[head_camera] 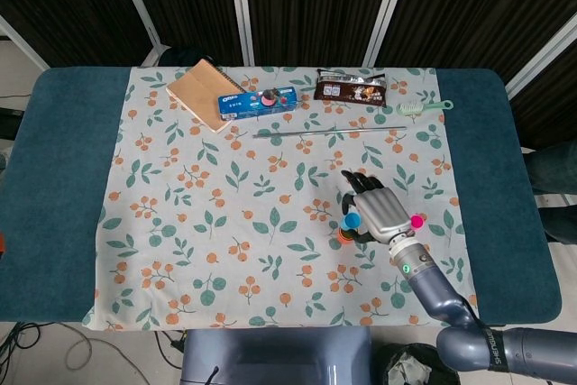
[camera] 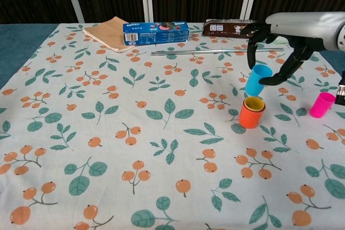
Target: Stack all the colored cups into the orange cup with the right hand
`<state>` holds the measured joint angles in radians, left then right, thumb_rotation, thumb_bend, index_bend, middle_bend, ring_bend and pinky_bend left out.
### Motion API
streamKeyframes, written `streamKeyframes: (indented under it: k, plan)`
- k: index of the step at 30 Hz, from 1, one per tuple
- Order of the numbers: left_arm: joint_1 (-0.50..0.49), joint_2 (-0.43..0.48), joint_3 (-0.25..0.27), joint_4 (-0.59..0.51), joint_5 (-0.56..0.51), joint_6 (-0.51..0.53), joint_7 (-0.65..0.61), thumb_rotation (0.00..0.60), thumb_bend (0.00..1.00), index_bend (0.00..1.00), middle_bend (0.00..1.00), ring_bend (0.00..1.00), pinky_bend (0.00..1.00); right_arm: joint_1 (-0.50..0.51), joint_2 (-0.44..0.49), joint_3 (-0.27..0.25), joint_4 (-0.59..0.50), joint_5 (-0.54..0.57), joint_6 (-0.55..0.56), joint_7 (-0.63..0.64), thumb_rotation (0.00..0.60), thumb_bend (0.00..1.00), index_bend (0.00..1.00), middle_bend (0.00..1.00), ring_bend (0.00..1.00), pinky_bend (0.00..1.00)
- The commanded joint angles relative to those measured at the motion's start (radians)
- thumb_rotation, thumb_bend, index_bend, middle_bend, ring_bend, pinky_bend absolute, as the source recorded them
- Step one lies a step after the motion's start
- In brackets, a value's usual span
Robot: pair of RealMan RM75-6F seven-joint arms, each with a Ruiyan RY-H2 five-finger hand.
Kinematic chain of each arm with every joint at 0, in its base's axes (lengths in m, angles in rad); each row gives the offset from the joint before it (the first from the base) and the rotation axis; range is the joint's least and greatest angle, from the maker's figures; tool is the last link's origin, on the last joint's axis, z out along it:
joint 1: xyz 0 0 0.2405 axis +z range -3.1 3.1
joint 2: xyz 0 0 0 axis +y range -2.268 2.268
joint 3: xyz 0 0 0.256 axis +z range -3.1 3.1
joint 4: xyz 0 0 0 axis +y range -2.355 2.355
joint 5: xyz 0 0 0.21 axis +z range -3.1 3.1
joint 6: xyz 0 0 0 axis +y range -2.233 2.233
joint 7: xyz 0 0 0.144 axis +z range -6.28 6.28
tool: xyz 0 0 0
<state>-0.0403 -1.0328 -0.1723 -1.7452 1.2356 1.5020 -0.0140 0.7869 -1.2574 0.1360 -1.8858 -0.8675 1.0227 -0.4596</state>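
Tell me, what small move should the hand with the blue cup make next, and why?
Probably lower the blue cup into the orange cup. The right hand holds it just above and behind the orange cup, which already has a yellow cup nested inside.

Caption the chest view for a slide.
Right hand holds a blue cup above the orange cup; pink cup waits.
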Motion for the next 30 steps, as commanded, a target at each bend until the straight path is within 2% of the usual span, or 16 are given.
streamKeyframes:
  k: [1, 27, 29, 30]
  plan:
    - [0.0, 0.0, 0.0, 0.0, 0.001, 0.001, 0.0, 0.6, 0.39, 0.15, 0.03, 0.01, 0.13, -0.004, -0.003, -0.006, 0.007, -0.001, -0.004, 0.005, 0.6, 0.36, 0.52, 0.0, 0.06, 0.15]
    - [0.001, -0.001, 0.0, 0.002, 0.0, 0.003, 0.005, 0.6, 0.39, 0.15, 0.03, 0.01, 0.13, -0.028, -0.041, -0.031, 0.076, -0.036, -0.048, 0.074, 0.6, 0.36, 0.52, 0.0, 0.06, 0.19]
    - [0.001, -0.001, 0.0, 0.001, 0.001, 0.004, 0.004, 0.6, 0.39, 0.15, 0.03, 0.01, 0.13, -0.028, -0.045, -0.03, 0.084, -0.037, -0.052, 0.079, 0.6, 0.36, 0.45, 0.0, 0.06, 0.24]
    - [0.001, -0.001, 0.0, 0.001, 0.001, 0.005, 0.003, 0.6, 0.39, 0.15, 0.03, 0.01, 0.13, -0.028, -0.045, -0.031, 0.086, -0.039, -0.055, 0.08, 0.6, 0.36, 0.36, 0.0, 0.06, 0.27]
